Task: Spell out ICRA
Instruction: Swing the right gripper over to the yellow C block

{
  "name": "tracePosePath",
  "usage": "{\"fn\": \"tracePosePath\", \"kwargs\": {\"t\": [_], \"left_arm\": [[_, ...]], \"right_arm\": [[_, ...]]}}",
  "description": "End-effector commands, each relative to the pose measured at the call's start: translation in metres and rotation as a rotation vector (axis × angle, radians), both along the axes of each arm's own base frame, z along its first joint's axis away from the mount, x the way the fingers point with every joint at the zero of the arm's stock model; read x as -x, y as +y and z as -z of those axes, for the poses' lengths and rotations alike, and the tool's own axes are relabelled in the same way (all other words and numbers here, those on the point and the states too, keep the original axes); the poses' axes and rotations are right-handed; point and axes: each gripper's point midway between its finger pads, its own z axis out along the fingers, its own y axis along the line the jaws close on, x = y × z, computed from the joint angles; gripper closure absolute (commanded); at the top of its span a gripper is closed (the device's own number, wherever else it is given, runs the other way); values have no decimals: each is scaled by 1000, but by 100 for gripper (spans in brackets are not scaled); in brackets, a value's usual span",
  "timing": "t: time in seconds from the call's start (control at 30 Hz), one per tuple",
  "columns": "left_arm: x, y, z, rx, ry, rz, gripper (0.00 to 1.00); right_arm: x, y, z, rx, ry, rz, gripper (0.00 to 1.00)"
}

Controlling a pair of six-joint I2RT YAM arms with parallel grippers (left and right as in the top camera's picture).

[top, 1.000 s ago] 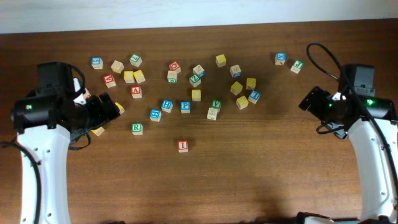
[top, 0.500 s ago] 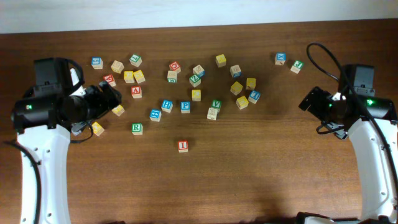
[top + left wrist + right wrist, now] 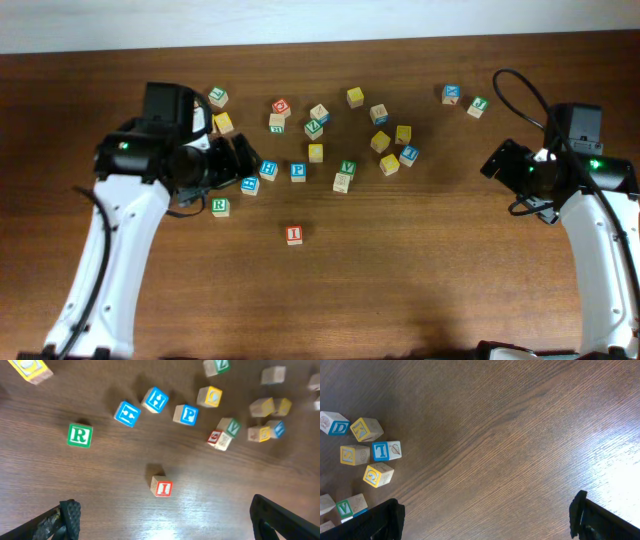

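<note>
Wooden letter blocks lie scattered on the brown table (image 3: 400, 270). The red I block (image 3: 294, 234) sits alone in front of the cluster, and also shows in the left wrist view (image 3: 161, 486). The green R block (image 3: 220, 207) lies to its left (image 3: 80, 435). The A block is hidden under my left arm. I cannot make out a C block. My left gripper (image 3: 238, 162) (image 3: 165, 520) hangs open and empty above the blue blocks, with the I block between its fingers in its wrist view. My right gripper (image 3: 497, 160) (image 3: 485, 515) is open and empty over bare wood at the right.
A blue P block (image 3: 186, 414) and two blue blocks (image 3: 126, 413) lie beyond the I block. Yellow blocks and a blue T block (image 3: 386, 450) lie left of the right gripper. Two blocks (image 3: 452, 94) sit at the back right.
My left arm has swung right, from the table's left edge to over the blocks near the R block, and now covers the A block. The right arm has not moved.
</note>
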Motion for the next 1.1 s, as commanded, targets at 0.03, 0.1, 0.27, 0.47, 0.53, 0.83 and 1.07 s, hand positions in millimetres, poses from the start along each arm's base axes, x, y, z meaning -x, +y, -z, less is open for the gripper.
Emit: {"fn": "tracePosePath", "kwargs": {"t": [0.03,0.1,0.27,0.47,0.53,0.83,1.07], "left_arm": [[-2,7,-2,-18,-8,-9,0],[-1,26,-18,-17,-38,-62,0],[21,110,-44,-98,-78,-312,0],[22,118,-41,-142,-81,-281,1],[37,150,-36,-248,-20,-412,1],[78,182,-25,-233,134,-609,1],[78,182,-25,-233,134,-609,1]], "right_arm": [[-4,-1,-6,-1,-18,10,2],[-4,-2,-6,-1,-19,10,2],[-4,-1,-6,-1,-18,10,2],[-4,-2,-6,-1,-19,10,2],[-4,-2,-6,-1,-19,10,2],[-31,69,-32,-371,-189,-189,2],[-60,229,-73,-380,-413,-713,2]]}}
